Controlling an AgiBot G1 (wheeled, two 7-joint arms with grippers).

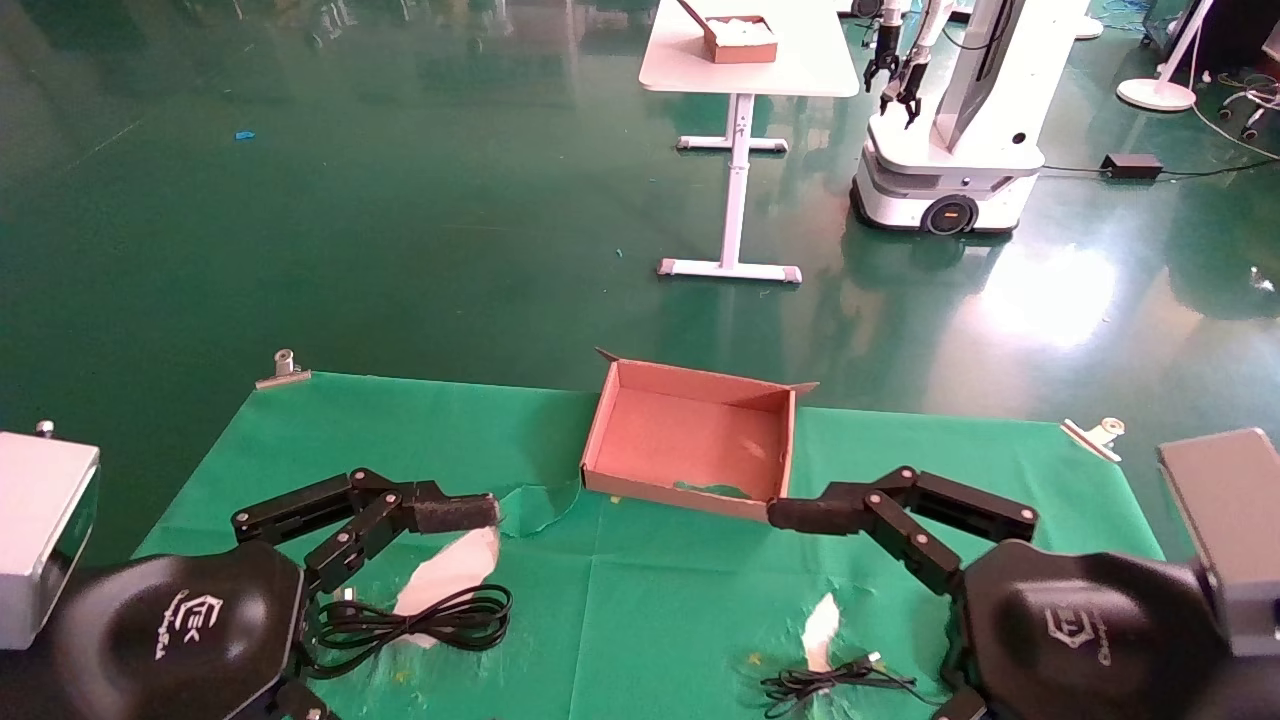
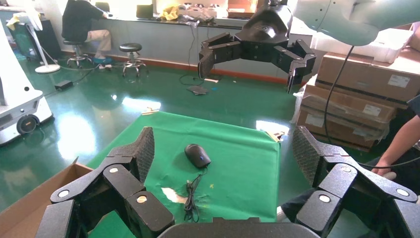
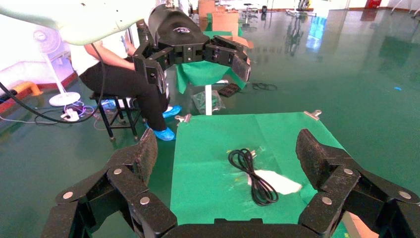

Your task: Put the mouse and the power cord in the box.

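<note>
On the green cloth (image 1: 650, 590) one box (image 1: 690, 440) sits at the far middle edge, nothing inside it. Both grippers hover low over the near side, the left gripper (image 1: 440, 540) and right gripper (image 1: 830, 545) each with fingers spread wide. One power cord (image 1: 420, 620) lies coiled beside the left gripper. Only the left wrist view shows the one mouse (image 2: 197, 155); the head view catches just its bunched cable (image 1: 830, 682) near the right gripper.
</note>
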